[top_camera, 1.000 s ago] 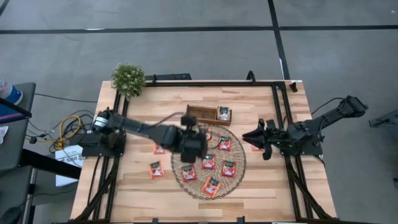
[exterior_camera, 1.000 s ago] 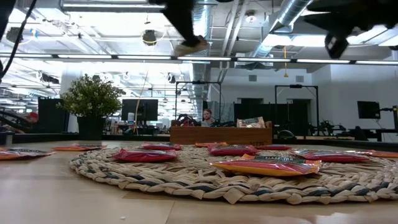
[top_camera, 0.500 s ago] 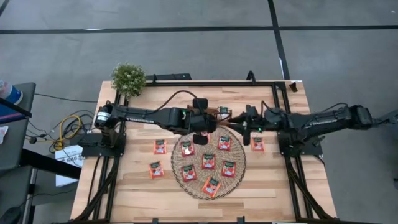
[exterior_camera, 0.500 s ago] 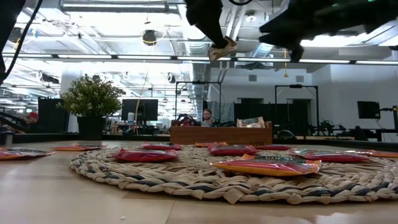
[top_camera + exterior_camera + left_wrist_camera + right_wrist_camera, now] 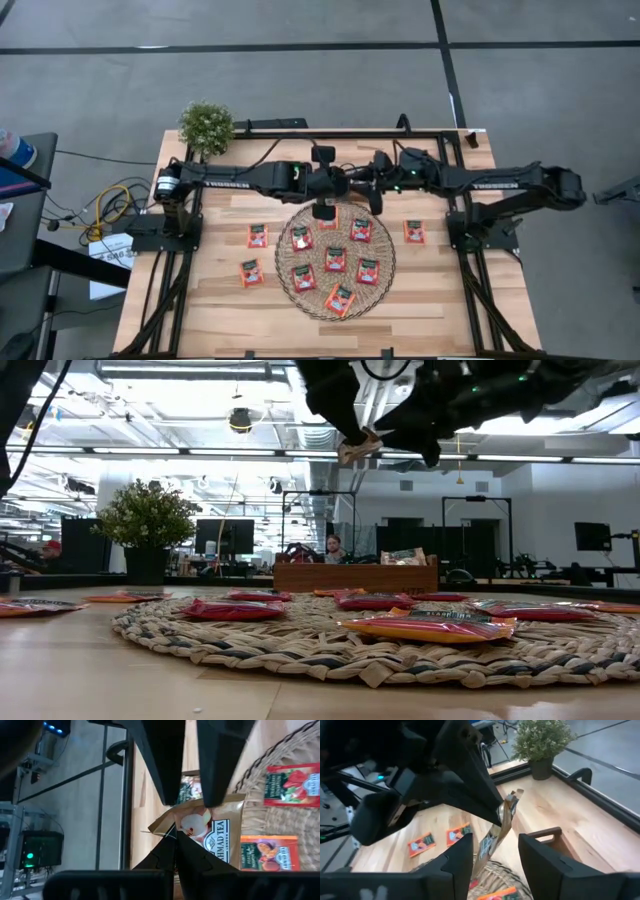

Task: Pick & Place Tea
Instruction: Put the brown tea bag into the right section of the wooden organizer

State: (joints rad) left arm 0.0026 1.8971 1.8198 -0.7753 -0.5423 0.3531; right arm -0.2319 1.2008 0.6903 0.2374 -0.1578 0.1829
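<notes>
Nearest in the low view, red sachets (image 5: pixel 430 626) lay flat on the woven mat (image 5: pixel 300 645). Beyond them stood the tray (image 5: pixel 355 577), one sachet upright in it. Above the mat's far edge, near the tray, the left gripper (image 5: pixel 352 184) was clamped on a beige sachet (image 5: pixel 210 827), held in the air. The right gripper (image 5: pixel 495 852) faced it with fingers (image 5: pixel 542 865) spread, the beige sachet hanging between them but untouched.
</notes>
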